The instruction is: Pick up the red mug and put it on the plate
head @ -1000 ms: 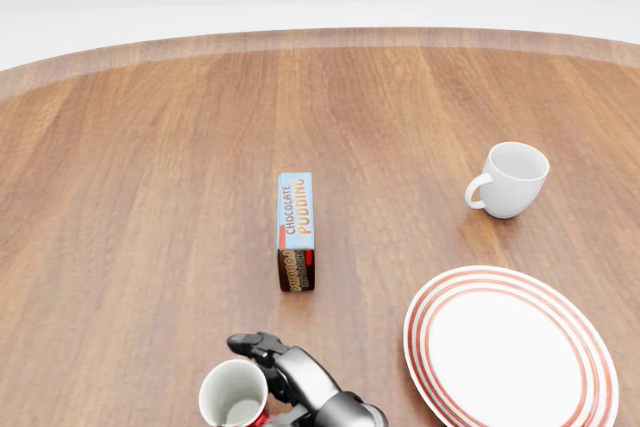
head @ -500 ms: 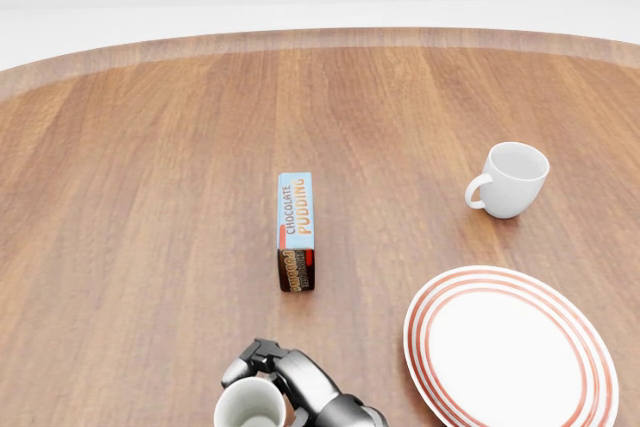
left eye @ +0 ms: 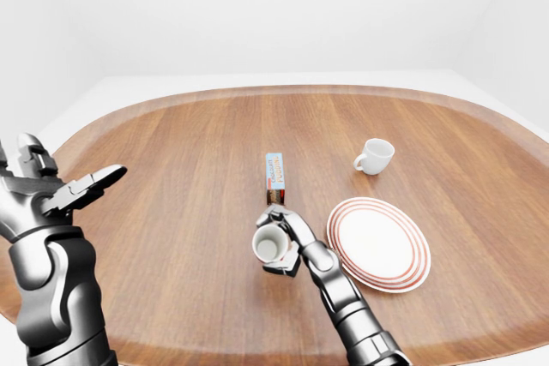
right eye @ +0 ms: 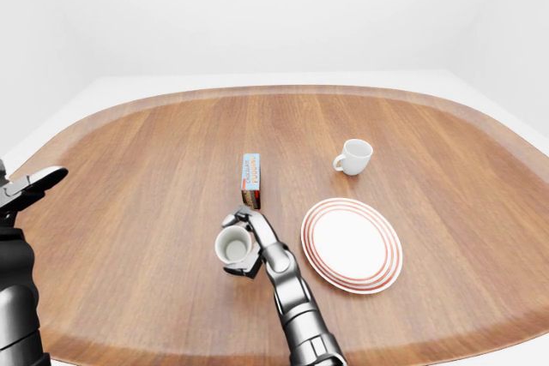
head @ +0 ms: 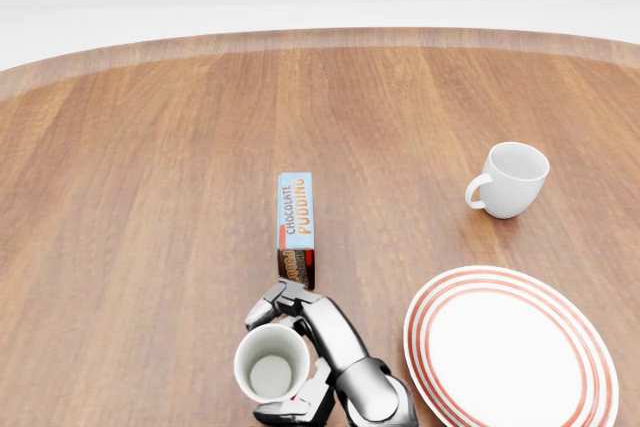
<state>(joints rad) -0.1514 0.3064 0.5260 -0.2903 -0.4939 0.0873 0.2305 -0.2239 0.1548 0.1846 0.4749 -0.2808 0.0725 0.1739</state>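
The red mug point(head: 268, 365) is seen from above, so its white inside faces me and little of its red wall shows. My right gripper point(head: 290, 352) is shut on it, fingers wrapped around its side, holding it above the table just below the pudding box in the head view. The red-striped white plate point(head: 510, 347) lies to the right of the mug, bare. My left gripper point(left eye: 73, 188) hangs open and raised at the far left of the left-eye view, far from everything.
A chocolate pudding box point(head: 296, 227) lies on the wooden table point(head: 150, 197) directly above the held mug in the head view. A white mug point(head: 515, 179) stands above the plate at the right.
My right hand has carried the mug upward in the head view, closer to the pudding box, and more of the arm now shows. Other things have stayed put.
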